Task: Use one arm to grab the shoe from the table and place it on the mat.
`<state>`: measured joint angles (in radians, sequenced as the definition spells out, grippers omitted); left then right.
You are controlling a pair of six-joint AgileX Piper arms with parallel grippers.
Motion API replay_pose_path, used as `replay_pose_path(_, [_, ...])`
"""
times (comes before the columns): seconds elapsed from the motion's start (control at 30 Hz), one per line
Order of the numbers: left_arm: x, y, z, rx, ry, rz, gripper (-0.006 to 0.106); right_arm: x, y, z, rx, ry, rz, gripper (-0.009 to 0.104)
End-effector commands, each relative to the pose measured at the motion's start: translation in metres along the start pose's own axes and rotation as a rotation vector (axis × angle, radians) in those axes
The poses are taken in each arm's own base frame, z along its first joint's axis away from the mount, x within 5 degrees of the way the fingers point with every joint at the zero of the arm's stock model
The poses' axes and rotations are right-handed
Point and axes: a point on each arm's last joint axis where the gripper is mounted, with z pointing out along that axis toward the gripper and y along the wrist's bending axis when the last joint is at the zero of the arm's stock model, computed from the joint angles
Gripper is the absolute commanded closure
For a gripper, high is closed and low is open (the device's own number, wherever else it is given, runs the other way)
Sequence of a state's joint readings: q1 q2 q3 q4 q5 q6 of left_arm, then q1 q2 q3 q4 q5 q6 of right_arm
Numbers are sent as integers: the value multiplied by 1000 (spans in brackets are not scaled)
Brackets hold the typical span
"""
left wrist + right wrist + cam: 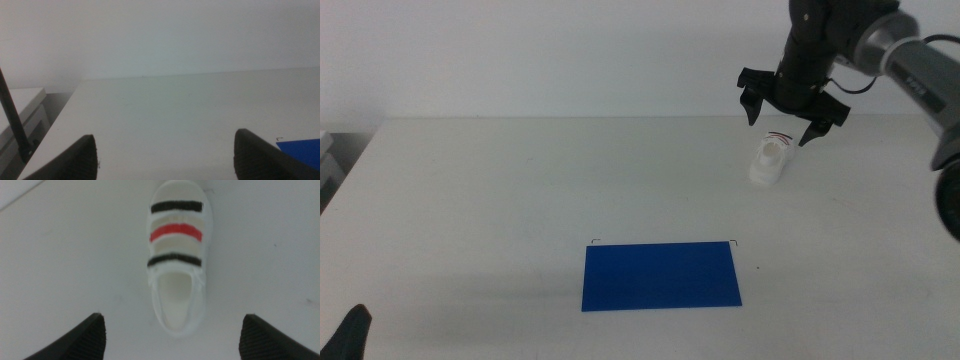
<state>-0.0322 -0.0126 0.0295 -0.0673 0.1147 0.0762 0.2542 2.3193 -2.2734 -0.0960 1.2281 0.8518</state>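
Observation:
The white shoe with two black straps and one red strap lies on the white table at the far right. My right gripper hangs open just above it, jaws spread wide to either side. In the right wrist view the shoe lies lengthwise between and beyond the two jaws, which do not touch it. The blue mat lies flat near the table's front middle, and its corner shows in the left wrist view. My left gripper waits at the bottom left corner, jaws open.
The table's left edge drops off beside a white cabinet. A white wall stands behind the table. Bare tabletop lies between the shoe and the mat.

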Motion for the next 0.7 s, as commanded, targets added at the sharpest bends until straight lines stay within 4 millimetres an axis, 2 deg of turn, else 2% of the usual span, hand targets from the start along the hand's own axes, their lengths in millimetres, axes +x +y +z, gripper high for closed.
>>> replay_pose_path(0.0, [-6, 0, -1, -1, -89, -14, 7, -14, 2, -35, -38, -94, 51, 12])
replay_pose_path(0.2, [-6, 0, -1, -1, -89, -14, 7, -22, 3, -11, -29, -96, 116, 14])
replay_pose_path(0.37, [-6, 0, -1, -1, -89, -14, 7, -29, -4, 6, -2, -92, 169, 14])
replay_pose_path(0.67, [-6, 0, -1, -1, -89, -14, 7, -31, -8, 33, 7, -86, 169, 15])
